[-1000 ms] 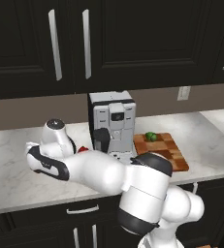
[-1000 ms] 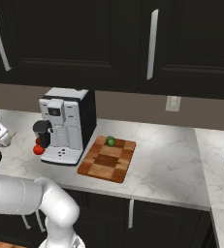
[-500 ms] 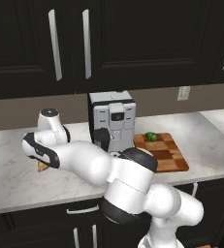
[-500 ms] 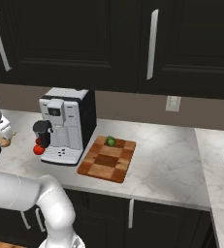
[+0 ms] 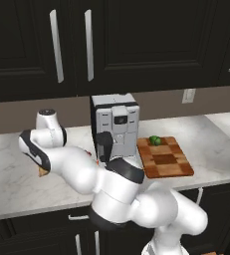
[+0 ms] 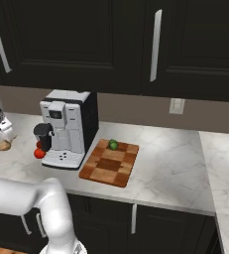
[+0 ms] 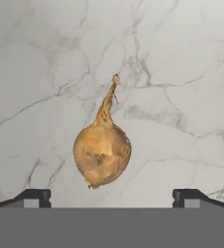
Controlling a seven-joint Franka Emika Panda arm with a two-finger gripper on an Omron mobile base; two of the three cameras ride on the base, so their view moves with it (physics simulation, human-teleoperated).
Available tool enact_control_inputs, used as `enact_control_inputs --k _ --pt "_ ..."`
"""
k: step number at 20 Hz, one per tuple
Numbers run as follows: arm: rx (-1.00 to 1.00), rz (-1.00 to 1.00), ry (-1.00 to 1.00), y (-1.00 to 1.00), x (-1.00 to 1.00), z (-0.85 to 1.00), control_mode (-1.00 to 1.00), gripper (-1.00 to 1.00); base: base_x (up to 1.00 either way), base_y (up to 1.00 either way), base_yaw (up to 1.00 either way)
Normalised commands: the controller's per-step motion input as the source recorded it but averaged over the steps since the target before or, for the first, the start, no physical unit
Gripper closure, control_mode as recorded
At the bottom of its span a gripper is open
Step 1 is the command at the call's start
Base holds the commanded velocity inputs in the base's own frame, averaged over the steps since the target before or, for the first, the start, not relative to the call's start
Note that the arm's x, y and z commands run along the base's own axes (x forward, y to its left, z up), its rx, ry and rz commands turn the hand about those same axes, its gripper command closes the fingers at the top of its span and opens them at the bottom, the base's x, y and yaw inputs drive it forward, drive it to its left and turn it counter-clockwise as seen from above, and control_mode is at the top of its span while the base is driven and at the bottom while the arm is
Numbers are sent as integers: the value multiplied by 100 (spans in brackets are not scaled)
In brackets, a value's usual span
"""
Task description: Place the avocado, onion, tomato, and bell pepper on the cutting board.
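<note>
Marble counter (image 7: 181, 72) lies under the onion (image 7: 102, 152); the gripper (image 7: 111, 197) hangs above, jaws wide apart. Closing off-centre could roll the bulb away.

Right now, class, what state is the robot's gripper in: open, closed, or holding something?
Gripper: open and holding nothing; in the hand view its two fingertips stand wide apart on either side of the onion, which lies on the marble counter.

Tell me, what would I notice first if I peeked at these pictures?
Probably the golden onion lying on the marble counter, centred between the open gripper's finger tips in the hand view. Next, the big white coffee machine in the middle of the counter, with a wooden cutting board beside it carrying a green avocado.
</note>
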Motion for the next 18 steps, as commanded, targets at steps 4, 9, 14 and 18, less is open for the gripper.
enact_control_inputs --k 4,9,14,18 --pt "0 -2 11 0 11 -50 -100 -100 0 0 0" --pt "0 -1 11 0 6 -31 -100 -100 0 0 0" --pt "0 0 7 3 8 -23 -100 -100 0 0 0" --pt "0 -1 2 26 18 -2 -100 -100 0 0 0"
